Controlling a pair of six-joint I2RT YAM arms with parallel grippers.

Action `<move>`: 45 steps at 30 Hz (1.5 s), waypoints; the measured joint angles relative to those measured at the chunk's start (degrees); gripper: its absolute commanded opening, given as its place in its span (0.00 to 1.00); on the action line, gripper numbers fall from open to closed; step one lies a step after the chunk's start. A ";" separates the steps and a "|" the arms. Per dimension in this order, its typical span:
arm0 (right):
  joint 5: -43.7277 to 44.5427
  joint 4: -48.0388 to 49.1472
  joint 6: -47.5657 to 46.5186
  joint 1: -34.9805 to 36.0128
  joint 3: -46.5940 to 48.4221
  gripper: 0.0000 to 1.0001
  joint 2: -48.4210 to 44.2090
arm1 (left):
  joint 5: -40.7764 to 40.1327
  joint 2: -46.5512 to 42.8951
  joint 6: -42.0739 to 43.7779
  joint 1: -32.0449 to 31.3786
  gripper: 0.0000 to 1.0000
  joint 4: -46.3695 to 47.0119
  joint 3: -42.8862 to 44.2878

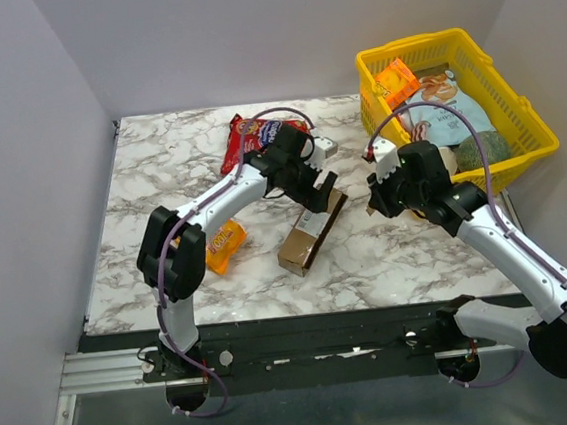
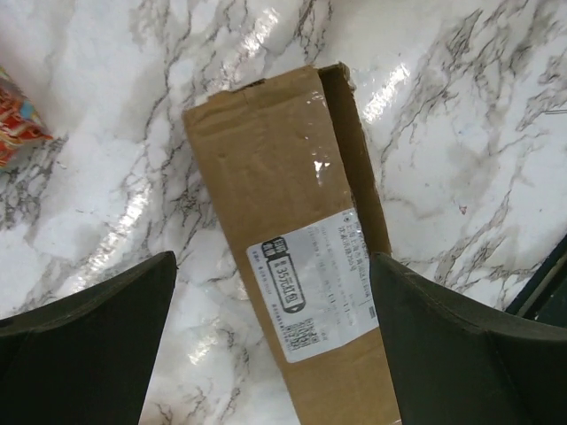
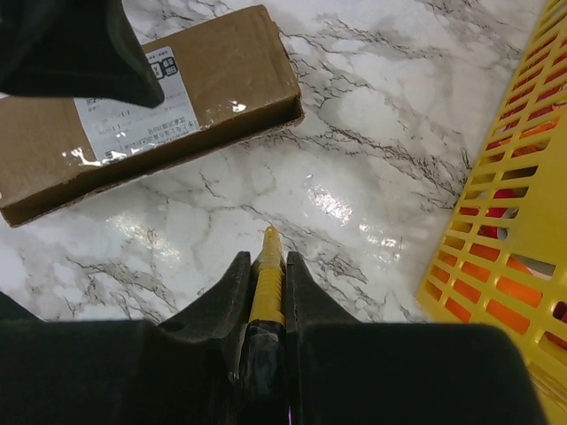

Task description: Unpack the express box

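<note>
Marbled white tabletop (image 1: 158, 164) lies beneath me, yellow plastic basket (image 1: 530, 113) beside my right gripper (image 3: 267, 262). Long brown cardboard express box (image 2: 283, 221), white-labelled, lies under my left gripper (image 1: 313, 187), which is spread wide, empty. My right gripper pinches a slim yellow tool (image 3: 269, 243).

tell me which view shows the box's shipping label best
Left wrist: the label on the express box is close and large. Right wrist shows it partly hidden by the left arm; the top view shows it tiny.
</note>
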 measured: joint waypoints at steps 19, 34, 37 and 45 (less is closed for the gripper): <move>-0.02 0.22 1.22 0.00 -6.10 0.00 -6.16 | -11.56 1.92 -2.29 -5.38 0.82 -0.07 -3.15; 0.00 0.28 1.18 -0.42 -5.86 0.00 -4.48 | 20.33 7.34 -4.33 12.94 0.22 1.95 -4.22; 0.00 0.24 1.16 -0.42 -5.05 0.00 -3.10 | 20.48 11.74 -2.80 15.41 0.28 1.42 -2.36; 0.00 0.42 0.68 -0.42 -1.51 0.00 0.17 | 20.37 16.22 -1.07 16.15 0.49 -2.16 0.24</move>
